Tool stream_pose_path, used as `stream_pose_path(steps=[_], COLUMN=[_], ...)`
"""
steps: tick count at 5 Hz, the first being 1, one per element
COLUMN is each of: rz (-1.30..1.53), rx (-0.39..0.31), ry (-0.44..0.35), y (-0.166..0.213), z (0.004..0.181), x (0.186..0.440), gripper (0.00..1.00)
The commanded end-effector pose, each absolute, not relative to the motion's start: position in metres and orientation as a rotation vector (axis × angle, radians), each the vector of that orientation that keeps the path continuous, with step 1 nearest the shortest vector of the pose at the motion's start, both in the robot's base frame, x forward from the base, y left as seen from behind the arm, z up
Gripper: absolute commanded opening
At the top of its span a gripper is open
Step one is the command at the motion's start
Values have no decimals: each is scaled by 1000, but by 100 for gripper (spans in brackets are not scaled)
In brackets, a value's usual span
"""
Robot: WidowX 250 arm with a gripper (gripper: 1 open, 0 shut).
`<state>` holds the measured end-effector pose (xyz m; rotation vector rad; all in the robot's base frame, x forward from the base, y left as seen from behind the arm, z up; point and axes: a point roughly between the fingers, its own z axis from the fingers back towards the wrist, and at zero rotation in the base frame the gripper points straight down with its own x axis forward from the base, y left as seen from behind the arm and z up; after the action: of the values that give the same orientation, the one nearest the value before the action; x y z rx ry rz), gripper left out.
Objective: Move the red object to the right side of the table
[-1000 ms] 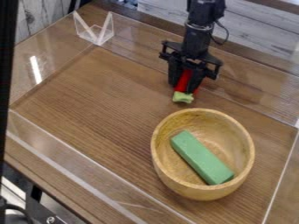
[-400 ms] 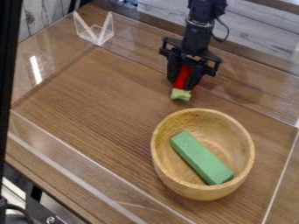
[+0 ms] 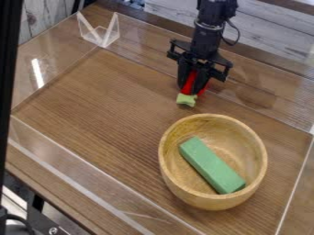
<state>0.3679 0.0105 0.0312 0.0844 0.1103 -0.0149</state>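
The red object (image 3: 190, 88) lies on the brown wood-grain table (image 3: 98, 101) just beyond the bowl, its pale green stub (image 3: 186, 99) pointing toward the camera. My black gripper (image 3: 196, 84) points straight down over it, and its fingers are shut on the red object's upper part, hiding much of it. The toy still touches the tabletop.
A round light wooden bowl (image 3: 175, 174) holding a green rectangular block (image 3: 212, 165) sits in front of the gripper, toward the right. Low clear acrylic walls (image 3: 37, 69) edge the table. A clear bracket (image 3: 98, 30) stands at the back left.
The gripper's fingers have stayed around the red object. The arm has stayed in place.
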Motion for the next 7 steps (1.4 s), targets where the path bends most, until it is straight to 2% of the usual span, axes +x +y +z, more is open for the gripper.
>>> stream_pose_path(steps=[1,2,3,4,5,6,7], rz=[-30,-35,10,56,12,-33,-63], rx=[92,96,96,96,79,62,48], ry=[53,56,55,59,28,13,-3], y=[7,7,8,9,-12,-34,-33], z=[46,39,42,45,60,69,83], x=[373,373,372,371,370,370,371], gripper=[100,0,0,100,0,100,100])
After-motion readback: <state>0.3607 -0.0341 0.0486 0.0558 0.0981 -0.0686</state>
